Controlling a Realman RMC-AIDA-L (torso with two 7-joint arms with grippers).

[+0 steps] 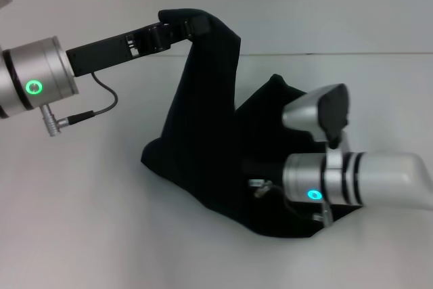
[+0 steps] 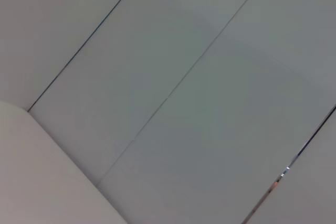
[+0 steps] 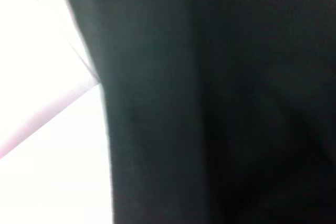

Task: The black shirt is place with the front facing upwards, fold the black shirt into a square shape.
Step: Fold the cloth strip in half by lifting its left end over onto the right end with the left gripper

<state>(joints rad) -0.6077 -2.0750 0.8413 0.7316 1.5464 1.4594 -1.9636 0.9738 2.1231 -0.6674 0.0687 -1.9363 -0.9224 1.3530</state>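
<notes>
The left end effector (image 1: 186, 30) grips the black shirt (image 1: 203, 147) raised above the counter (image 1: 81, 201); right end effector's state beside the shirt: cannot tell.

Even, diffuse light fills the head view; the white table (image 1: 81, 221) reads pale grey with only soft shadows. The black shirt (image 1: 203, 147), hanging below the left gripper (image 1: 177, 32), swallows detail — its folds barely show. A green ring light glows on the left arm, a blue one on the right. The left wrist view is flat and dim. The right wrist view is blurred — dark cloth against blown-out white.
</notes>
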